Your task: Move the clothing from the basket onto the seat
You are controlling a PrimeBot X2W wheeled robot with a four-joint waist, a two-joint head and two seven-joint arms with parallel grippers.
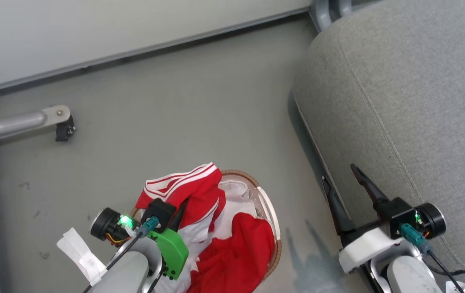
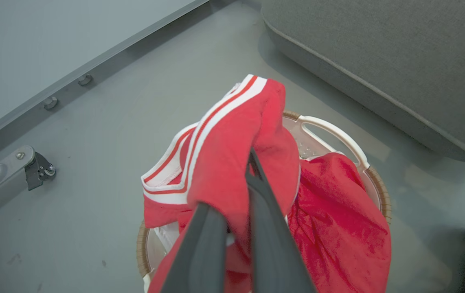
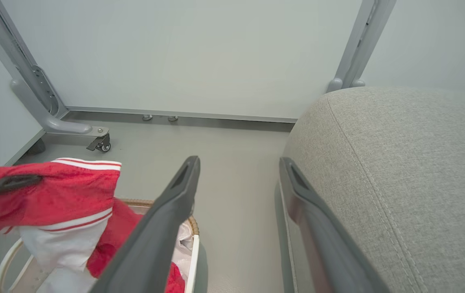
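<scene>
Pinching clothing [image 2: 224, 154] over the basket [image 2: 334, 132], left tool [image 2: 248, 175] clamped; right tool [image 3: 238, 162] gaping empty.

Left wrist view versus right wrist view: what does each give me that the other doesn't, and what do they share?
Left wrist view: the left gripper shut on the clothing, close up, a second red garment lying in the basket, and its loop handle.
Right wrist view: the right gripper open and empty by the seat, the seat's stitched top, and two grey posts at the wall.
Both: the gripped clothing, the basket, the seat's edge, the floor and a caster foot.
</scene>
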